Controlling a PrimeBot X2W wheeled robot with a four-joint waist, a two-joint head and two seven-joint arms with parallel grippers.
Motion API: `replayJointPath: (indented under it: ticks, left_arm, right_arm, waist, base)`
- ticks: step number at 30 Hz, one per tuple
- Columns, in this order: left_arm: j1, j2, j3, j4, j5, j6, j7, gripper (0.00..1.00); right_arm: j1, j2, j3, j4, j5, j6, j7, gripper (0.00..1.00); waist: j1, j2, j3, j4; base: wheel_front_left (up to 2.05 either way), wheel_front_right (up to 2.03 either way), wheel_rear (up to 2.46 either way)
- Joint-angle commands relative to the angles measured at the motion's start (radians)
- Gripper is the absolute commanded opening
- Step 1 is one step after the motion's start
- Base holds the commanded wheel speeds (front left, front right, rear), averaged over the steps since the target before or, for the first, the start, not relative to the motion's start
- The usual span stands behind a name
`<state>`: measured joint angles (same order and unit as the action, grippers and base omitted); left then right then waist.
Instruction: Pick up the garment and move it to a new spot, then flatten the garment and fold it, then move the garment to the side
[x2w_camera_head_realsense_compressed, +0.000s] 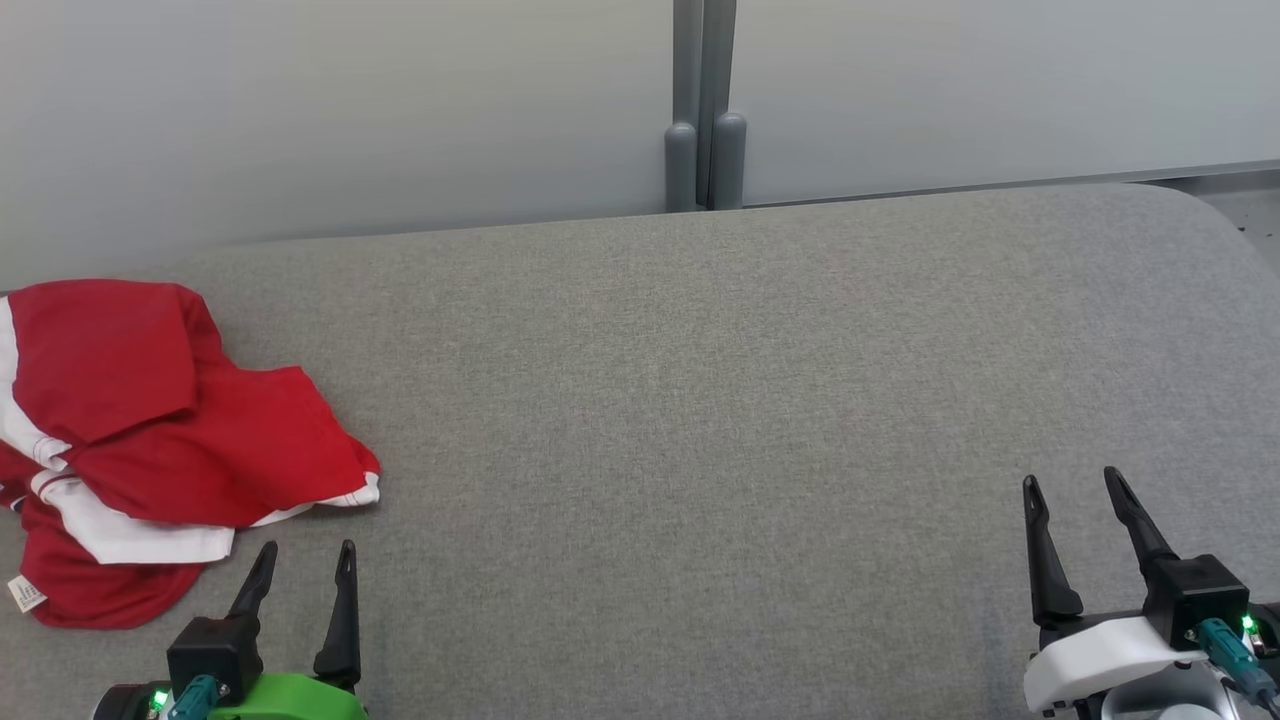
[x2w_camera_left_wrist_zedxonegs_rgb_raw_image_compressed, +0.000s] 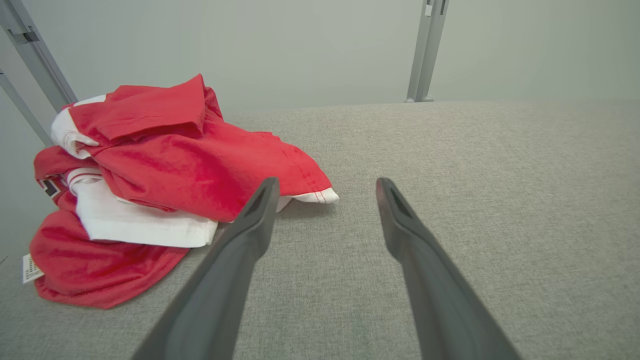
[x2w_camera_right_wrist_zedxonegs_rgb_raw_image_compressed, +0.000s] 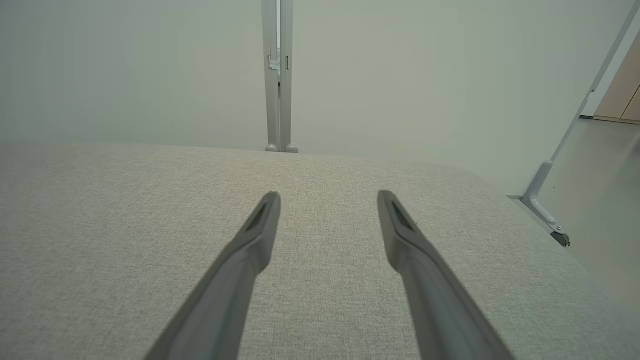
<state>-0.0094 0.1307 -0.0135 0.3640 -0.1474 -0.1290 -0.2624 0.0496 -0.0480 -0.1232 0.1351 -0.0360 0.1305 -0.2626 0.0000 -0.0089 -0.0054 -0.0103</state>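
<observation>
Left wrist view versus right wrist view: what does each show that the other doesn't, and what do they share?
Left wrist view: a crumpled red and white garment with a small white tag lies on the grey padded surface, beside the left fingers. Right wrist view: the surface's rounded corner, floor beyond it and a slanted metal leg, past the right fingers. Shared: the grey surface, a pale wall with an upright post, and two spread dark fingers holding nothing.
</observation>
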Motion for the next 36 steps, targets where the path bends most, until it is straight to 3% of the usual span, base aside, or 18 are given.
replayJointPath:
  ticks: [1,12,18,36]
  left_arm:
    - [0.011,-0.002,0.003,0.002,-0.004,-0.003,-0.004,1.00]
    - [0.009,-0.006,0.001,0.006,-0.008,-0.003,-0.004,1.00]
    - [-0.006,-0.003,0.002,0.006,-0.009,-0.003,-0.003,1.00]
    - [0.025,-0.007,0.028,0.012,-0.002,-0.003,-0.002,1.00]
  right_arm:
    - [0.007,-0.004,-0.001,0.004,0.007,0.000,-0.004,1.00]
    - [0.011,-0.004,0.001,0.007,0.013,0.000,-0.004,1.00]
    - [0.014,-0.004,0.007,0.010,0.016,0.000,-0.004,1.00]
    - [0.004,-0.004,0.070,0.032,0.045,0.000,-0.003,1.00]
  waist:
    - [0.0000,0.0089,0.001,0.001]
    - [0.0000,0.0089,0.003,0.010]
    - [0.0000,0.0089,0.001,0.059]
    - [0.0000,0.0089,-0.034,0.447]
  base:
    - [0.00,0.00,0.00]
    - [0.00,0.00,0.00]
    - [0.00,0.00,0.00]
    - [0.00,0.00,0.00]
